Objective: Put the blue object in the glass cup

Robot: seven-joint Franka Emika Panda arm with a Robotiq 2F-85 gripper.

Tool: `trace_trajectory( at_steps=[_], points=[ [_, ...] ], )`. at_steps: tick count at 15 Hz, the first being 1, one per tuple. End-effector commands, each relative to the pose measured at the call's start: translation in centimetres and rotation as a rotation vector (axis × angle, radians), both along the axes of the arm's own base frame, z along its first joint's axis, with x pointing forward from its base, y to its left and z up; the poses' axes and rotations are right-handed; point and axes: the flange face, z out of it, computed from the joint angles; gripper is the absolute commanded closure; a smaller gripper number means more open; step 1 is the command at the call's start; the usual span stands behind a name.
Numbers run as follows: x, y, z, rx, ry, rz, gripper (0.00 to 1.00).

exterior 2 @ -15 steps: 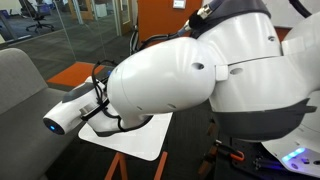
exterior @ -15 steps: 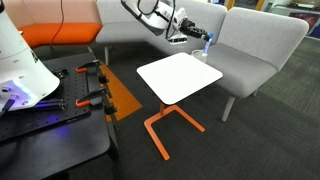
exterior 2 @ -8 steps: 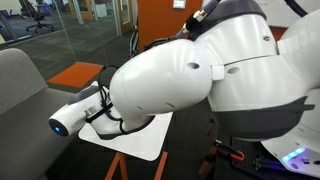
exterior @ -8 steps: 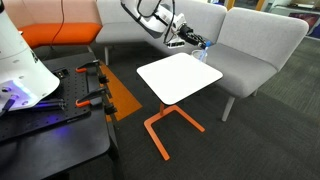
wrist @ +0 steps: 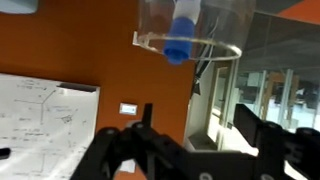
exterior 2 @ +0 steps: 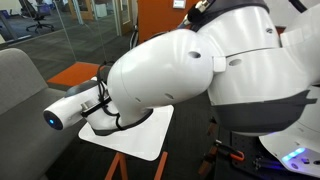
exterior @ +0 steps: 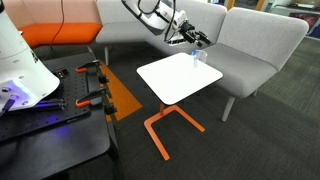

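Note:
The glass cup (exterior: 199, 56) stands at the far corner of the small white table (exterior: 175, 78). In the wrist view the glass cup (wrist: 190, 28) fills the top of the picture with the blue object (wrist: 182, 40) inside it, near the rim. My gripper (exterior: 196, 40) hovers just over the cup. In the wrist view the gripper (wrist: 195, 125) is open, its dark fingers (wrist: 146, 118) spread wide with nothing between them. In an exterior view the arm's white body (exterior 2: 190, 80) hides the cup and the gripper.
A grey sofa (exterior: 250, 45) wraps behind the table, which has orange legs (exterior: 165, 125). A black bench with clamps (exterior: 60, 110) stands beside it. The table's white top (exterior 2: 130, 135) shows below the arm, beside a grey seat (exterior 2: 20, 90).
The jaws have gone from shut to open. The blue object, held at the fingertips a second ago, now sits in the cup. The gripper shifted slightly over the cup.

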Motion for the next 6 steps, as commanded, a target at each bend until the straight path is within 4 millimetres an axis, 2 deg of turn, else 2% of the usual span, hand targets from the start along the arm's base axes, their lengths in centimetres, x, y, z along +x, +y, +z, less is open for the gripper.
trace_trajectory(
  at_steps=[1, 6],
  points=[
    [0.1, -1.0, 2.4, 0.000, -0.042, -0.072, 0.00],
    [0.8, -2.5, 5.6, 0.069, -0.031, -0.119, 0.00]
  ],
)
